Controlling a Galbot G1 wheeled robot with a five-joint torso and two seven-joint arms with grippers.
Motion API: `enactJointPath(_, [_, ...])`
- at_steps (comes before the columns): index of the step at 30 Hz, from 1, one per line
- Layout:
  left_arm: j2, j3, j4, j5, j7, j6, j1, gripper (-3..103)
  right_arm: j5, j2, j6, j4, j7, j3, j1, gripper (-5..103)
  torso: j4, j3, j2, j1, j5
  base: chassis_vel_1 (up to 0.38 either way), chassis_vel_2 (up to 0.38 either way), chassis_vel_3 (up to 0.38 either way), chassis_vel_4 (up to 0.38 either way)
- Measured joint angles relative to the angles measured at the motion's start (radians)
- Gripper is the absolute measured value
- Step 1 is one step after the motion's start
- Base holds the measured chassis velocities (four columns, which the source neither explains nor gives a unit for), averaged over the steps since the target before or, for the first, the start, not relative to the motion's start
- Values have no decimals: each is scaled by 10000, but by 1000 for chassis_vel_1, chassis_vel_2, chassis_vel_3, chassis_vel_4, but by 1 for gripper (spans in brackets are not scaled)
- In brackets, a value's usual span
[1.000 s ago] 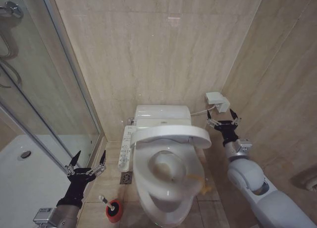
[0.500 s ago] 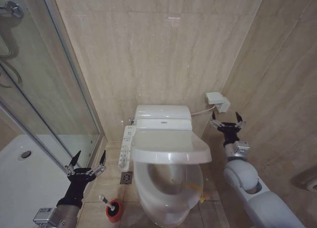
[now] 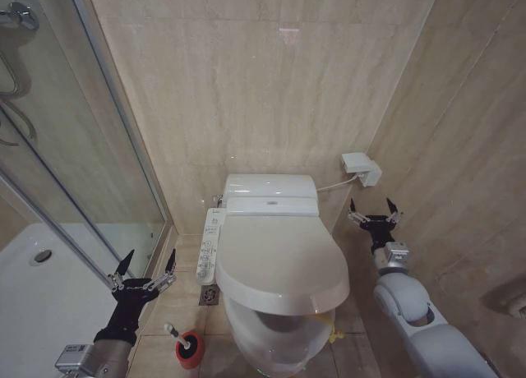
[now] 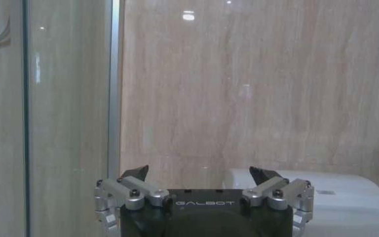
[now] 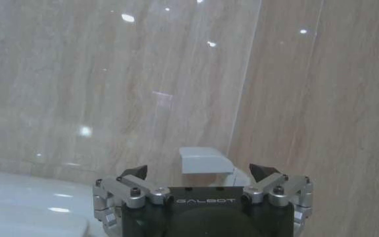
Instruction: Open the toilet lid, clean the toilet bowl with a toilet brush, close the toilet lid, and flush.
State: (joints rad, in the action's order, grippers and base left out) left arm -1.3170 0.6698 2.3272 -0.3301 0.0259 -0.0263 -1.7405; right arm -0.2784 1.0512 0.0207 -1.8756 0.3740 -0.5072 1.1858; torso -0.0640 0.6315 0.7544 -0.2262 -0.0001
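The toilet lid hangs low over the toilet bowl, tilted, with the bowl's front rim still showing under it. A yellow tie dangles by the bowl's right side. The toilet brush stands in its red holder on the floor left of the bowl. My right gripper is open, right of the lid and apart from it, holding nothing; in the right wrist view this gripper faces the wall. My left gripper is open above the floor by the brush, and the gripper faces the wall in its wrist view.
A button panel runs along the bowl's left side. The cistern housing sits against the back wall. A white wall box, the same box, is above my right gripper. A glass shower screen and shower tray stand left. A floor drain is near the brush.
The lid has dropped from partly raised to low over the bowl, covering the seat opening. My right gripper has pulled slightly away, down and to the right. The left arm has not moved.
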Motion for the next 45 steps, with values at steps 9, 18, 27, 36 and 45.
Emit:
enactJointPath(9, [0, 0, 0, 0, 0, 0, 0, 100, 182, 632, -19, -522, -380, -481, 753, 100, 0, 0, 0, 0, -1, 0, 0, 0, 0])
enactJointPath(18, [0, 0, 0, 0, 0, 0, 0, 100, 379, 1306, -57, -1303, -370, -830, 1815, 100, -2, -1, 0, 0, 0, 0, 0, 0, 0])
enactJointPath(27, [0, 0, 0, 0, 0, 0, 0, 100, 657, 1778, -12, -1998, -412, -996, 2672, 100, 0, -1, 0, 1, 0, 0, 0, 0, 0])
enactJointPath(36, [1, 0, 0, 0, 0, 0, 0, 100, 791, 1890, -349, -2500, -1156, -1150, 3655, 100, -2, -1, 0, 1, 0, 0, 0, 0, 0])
enactJointPath(45, [0, 0, 0, 0, 0, 0, 0, 100, 775, 1749, -254, -2556, -1717, -1441, 3803, 100, -1, 0, -1, 1, 1, 0, 0, 0, 0])
